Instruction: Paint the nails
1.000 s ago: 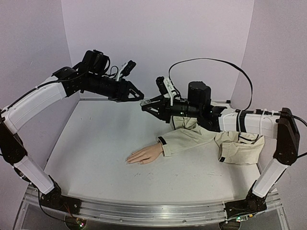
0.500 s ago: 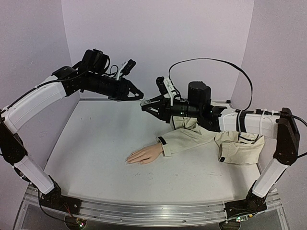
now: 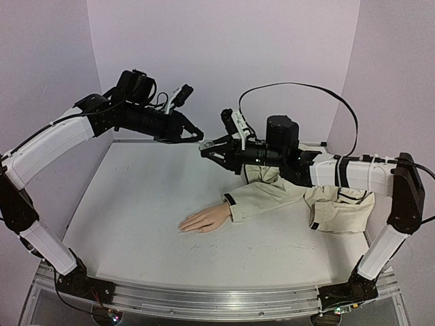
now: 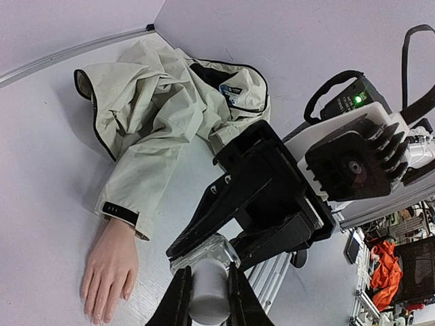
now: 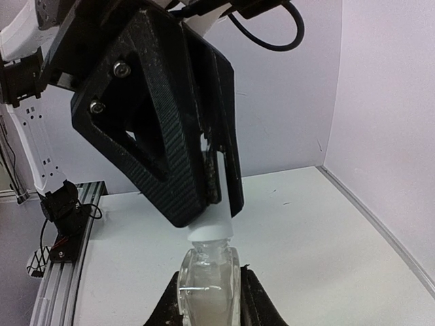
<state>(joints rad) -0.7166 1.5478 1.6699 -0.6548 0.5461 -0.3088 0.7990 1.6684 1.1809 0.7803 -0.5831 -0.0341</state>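
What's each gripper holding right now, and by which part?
Right gripper: clear bottle, gripped around its body. Left gripper: shut on the bottle's white cap.

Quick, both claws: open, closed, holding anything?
Left claw: closed on the round white cap of the small clear glass bottle.
Right claw: closed, holding that bottle.

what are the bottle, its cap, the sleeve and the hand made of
bottle: clear, glossy, with glints; glass or hard plastic.
cap: white, matte; likely plastic.
sleeve: beige cloth, with soft creases and folds.
hand: pale, smooth, matte; rubber or plastic, cannot tell.
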